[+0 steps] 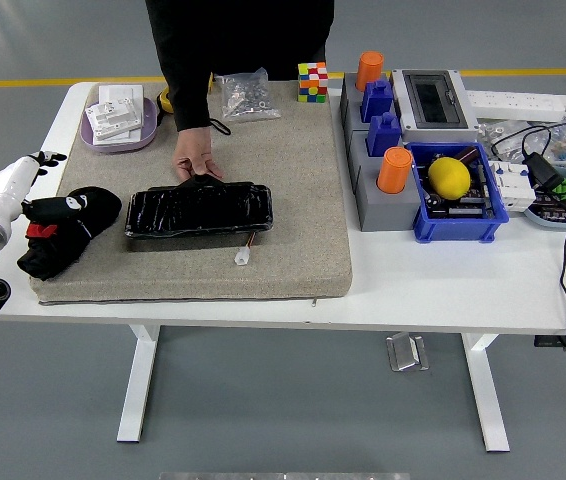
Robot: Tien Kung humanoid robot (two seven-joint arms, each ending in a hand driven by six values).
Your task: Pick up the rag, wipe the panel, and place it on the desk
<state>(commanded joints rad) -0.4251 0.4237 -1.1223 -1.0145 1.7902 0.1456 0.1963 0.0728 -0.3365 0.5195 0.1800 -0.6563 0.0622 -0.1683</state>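
Note:
The black rag (67, 236), with a red patch, lies crumpled at the left end of the grey mat (293, 190). The glossy black panel (200, 211) lies flat on the mat just right of the rag. My left hand (25, 188) is white with dark fingertips. It comes in from the left edge and sits at the rag's upper left, fingers reaching onto the rag and thumb spread away upward. It holds nothing. A person's hand (195, 160) rests on the panel's far edge. My right hand is out of view.
A purple tray (118, 135) with white parts sits at the mat's back left, next to a parts bag (246, 95) and a colour cube (312, 81). To the right stand grey and blue blocks, orange cylinders (394, 170), a blue bin (458, 195) holding a lemon, an electrical box and cables.

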